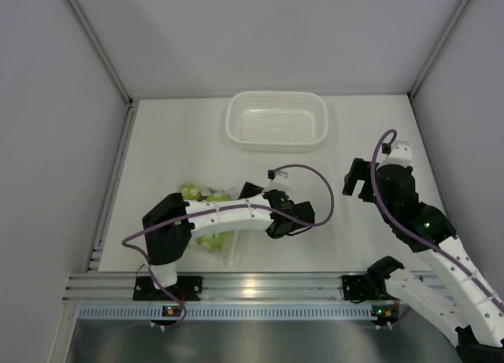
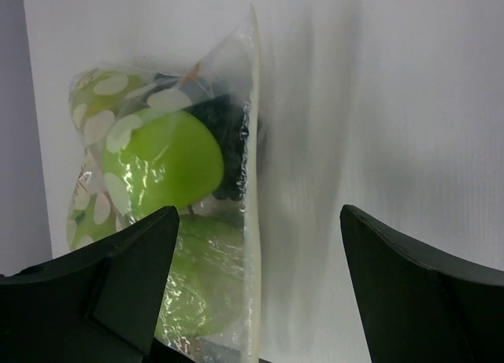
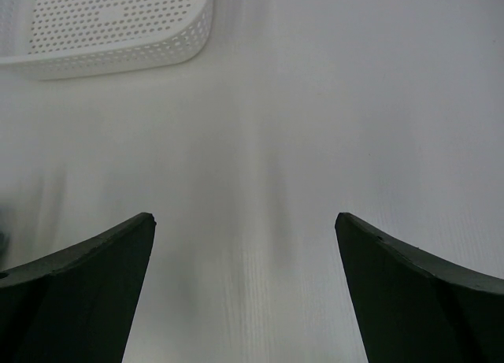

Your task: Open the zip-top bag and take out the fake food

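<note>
1. Have zip-top bag (image 2: 197,221) flat on table (image 1: 157,142), front-left, under left arm; fake food (image 2: 161,170) all inside, zip strip (image 2: 252,182) looks shut.
2. Left gripper (image 2: 258,221): spread wide, empty, aimed at strip. Reads as pre-grasp on seal edge.
3. Right gripper (image 3: 244,217): wide open, empty, hovering over bare table short of basket (image 3: 118,32). Probably just parked, away from bag.

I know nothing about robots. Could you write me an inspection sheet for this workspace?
Surface: white table, no marks seen.
Job's things: zip-top bag lies by the left arm, fake food inside: green fruits, dark grapes.
Clutter: white perforated basket at the far edge, empty.
Grippers: left gripper open, aimed at the bag's zip edge; right gripper open above bare table.
Cables: purple cables loop along both arms.
Surroundings: grey walls on three sides, metal rail at the near edge.
</note>
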Available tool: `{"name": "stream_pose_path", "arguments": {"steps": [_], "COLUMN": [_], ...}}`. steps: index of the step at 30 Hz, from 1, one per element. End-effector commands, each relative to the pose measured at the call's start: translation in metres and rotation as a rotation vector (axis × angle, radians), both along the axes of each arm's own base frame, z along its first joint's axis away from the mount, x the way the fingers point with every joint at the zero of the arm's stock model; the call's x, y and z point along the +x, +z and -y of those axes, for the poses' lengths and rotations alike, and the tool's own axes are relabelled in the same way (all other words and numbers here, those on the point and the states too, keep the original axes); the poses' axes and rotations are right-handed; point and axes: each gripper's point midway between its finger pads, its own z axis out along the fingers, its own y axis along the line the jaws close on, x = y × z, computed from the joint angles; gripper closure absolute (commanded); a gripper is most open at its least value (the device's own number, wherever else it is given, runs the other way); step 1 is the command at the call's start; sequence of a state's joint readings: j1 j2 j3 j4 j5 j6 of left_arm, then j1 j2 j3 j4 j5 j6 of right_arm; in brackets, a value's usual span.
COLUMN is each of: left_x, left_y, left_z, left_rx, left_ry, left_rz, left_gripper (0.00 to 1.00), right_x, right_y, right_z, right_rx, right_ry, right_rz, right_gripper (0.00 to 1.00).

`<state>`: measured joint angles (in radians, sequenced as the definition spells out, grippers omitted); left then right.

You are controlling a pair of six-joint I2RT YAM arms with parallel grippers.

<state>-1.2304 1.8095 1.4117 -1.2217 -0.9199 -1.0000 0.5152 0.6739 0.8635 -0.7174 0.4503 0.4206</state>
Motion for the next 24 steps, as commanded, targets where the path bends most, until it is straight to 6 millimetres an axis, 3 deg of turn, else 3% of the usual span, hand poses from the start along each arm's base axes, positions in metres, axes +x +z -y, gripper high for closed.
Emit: {"name": "stream_pose_path", "arguments": {"steps": [1, 6, 10, 17, 20, 21, 24], "left_x": [-0.012, -0.02, -0.027, -0.033, -0.034, -0.033, -0.033], "left_y": [0.0, -0.027, -0.043, -0.055, -0.06, -0.063, -0.066], "left_z": [-0.017, -0.029, -0.037, -0.05, -0.055, -0.056, -0.056], "left_rx": [0.12, 0.193, 0.242, 0.297, 0.318, 0.327, 0.341], "left_ry": [0.036, 0.064, 0.072, 0.079, 0.082, 0.085, 0.085], "left_rz": [0.024, -0.011, -0.036, -0.039, -0.034, -0.033, -0.028], "left_gripper": [0.11, 0.27, 0.32, 0.38, 0.45, 0.54, 0.6], "right_x": [0.003, 0.001, 0.001, 0.004, 0.005, 0.005, 0.006], "right_y": [0.008, 0.009, 0.009, 0.004, 0.003, 0.002, 0.003], "right_z": [-0.002, 0.0, -0.002, -0.009, -0.011, -0.012, -0.014], "right_rx": [0.021, 0.02, 0.026, 0.038, 0.043, 0.043, 0.05], "right_ry": [-0.003, -0.005, 0.0, 0.025, 0.033, 0.034, 0.044], "right_rz": [0.039, 0.048, 0.054, 0.044, 0.043, 0.043, 0.047], "right_gripper": [0.01, 0.01, 0.01, 0.01, 0.01, 0.01, 0.0]}}
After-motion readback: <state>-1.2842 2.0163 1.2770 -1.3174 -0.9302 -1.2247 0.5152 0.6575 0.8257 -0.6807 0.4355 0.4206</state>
